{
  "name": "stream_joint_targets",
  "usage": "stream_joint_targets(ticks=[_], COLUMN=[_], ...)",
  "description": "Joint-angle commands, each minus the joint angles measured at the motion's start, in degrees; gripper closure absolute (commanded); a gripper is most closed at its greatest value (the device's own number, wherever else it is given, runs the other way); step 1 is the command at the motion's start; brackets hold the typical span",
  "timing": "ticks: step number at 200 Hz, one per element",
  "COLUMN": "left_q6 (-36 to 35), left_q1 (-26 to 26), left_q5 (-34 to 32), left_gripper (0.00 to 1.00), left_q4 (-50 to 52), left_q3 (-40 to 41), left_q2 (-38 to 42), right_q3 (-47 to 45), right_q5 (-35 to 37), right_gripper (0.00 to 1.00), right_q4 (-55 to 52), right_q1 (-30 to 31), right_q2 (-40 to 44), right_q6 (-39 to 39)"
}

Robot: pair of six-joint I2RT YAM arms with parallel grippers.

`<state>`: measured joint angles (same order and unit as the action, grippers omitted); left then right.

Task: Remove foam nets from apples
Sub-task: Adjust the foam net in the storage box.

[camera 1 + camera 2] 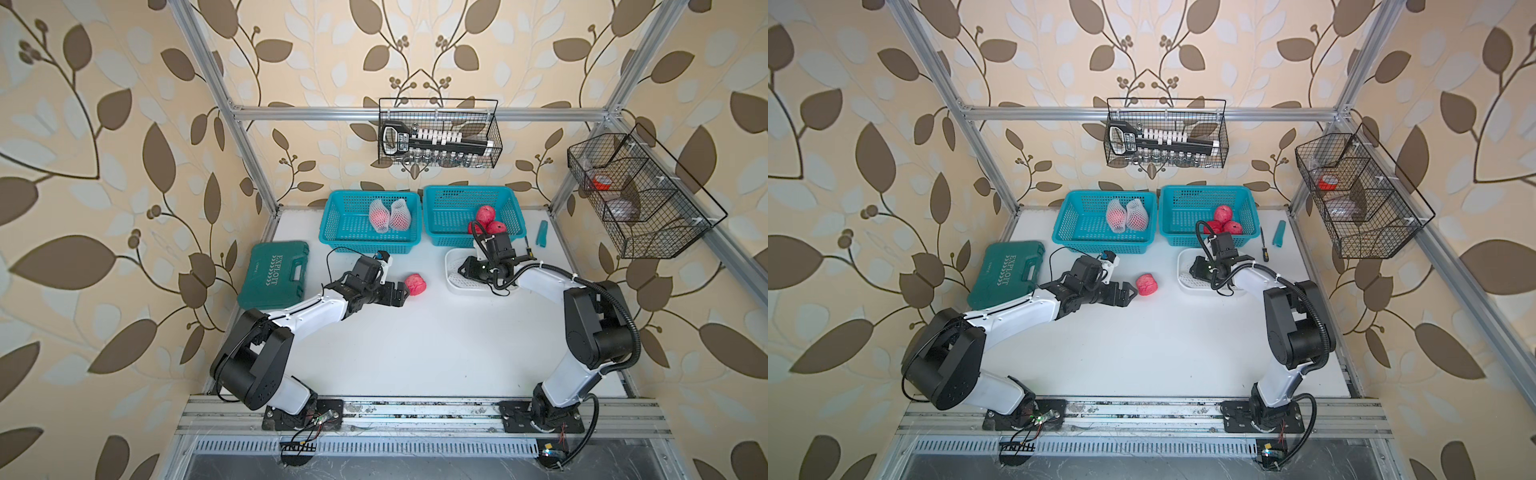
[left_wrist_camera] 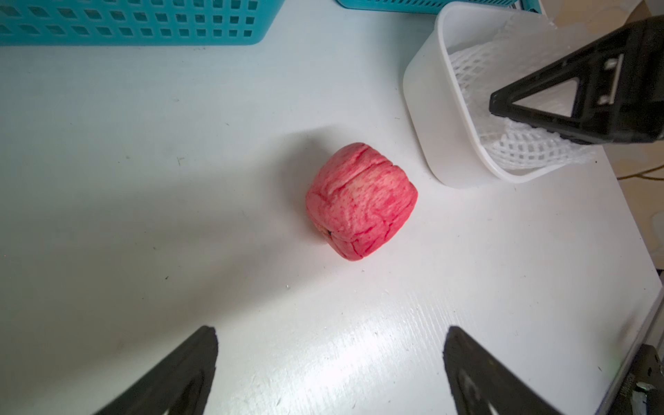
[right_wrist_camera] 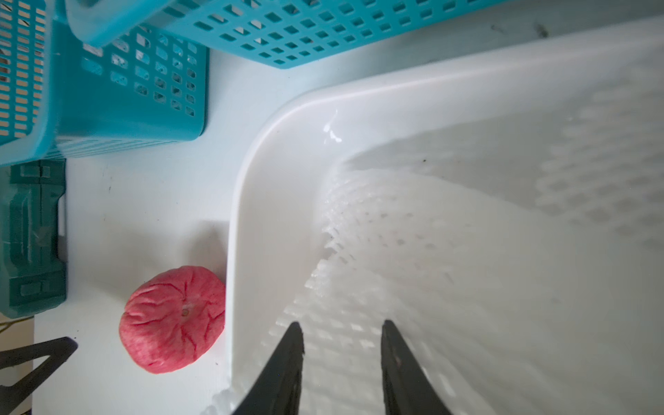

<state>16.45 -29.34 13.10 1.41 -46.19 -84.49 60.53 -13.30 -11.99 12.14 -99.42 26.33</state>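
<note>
Plainly "EXPLOIT" — white letters on green tool case (image 1: 274,274) near left gripper (image 1: 405,291).

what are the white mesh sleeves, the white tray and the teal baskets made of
White mesh sleeves: soft foam, apparently; matte, crumpled, with diamond holes.
White rectangular tray: likely plastic; smooth and semi-glossy, with rounded moulded corners and a light glint.
Teal lattice baskets: probably rigid plastic; uniform moulded square holes and a slight sheen.

White shells, black joints, cables, jaws on left arm (image 1: 307,311) & right arm (image 1: 540,283).
</note>
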Motion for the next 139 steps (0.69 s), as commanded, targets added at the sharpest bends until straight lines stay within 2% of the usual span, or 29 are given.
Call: stream_joint_targets(ticks=[1,68,82,139], left_q6=[-1.2,-1.71,-1.87,-2.33], left_q1=[-0.67,-0.71,-0.72,-0.72], left_q5=[-1.0,-1.39,-1.34,-1.98], left_gripper=[0.01,0.01,0.01,0.01], left_q4=[-0.79,-0.79,-0.81,-0.01], left_q3=[-1.33,-2.21,-2.57,-2.47], left_q2=[0.24,-0.19,-0.34,1.4], right_q3=[1.15,7.25,8.0,9.2], right_q5=[1.23,-3.77,-4.58,-0.56], right_gripper=[0.64,0.59,0.59,0.61], right_q4=[0.61,-5.4,-5.03,-5.42], right_q1=[-0.09,-0.72,-1.62,-4.67], right_q2=[-0.57,6.63,6.48,-0.09], right_q6=[-1.71,-1.32,-0.68,0.07])
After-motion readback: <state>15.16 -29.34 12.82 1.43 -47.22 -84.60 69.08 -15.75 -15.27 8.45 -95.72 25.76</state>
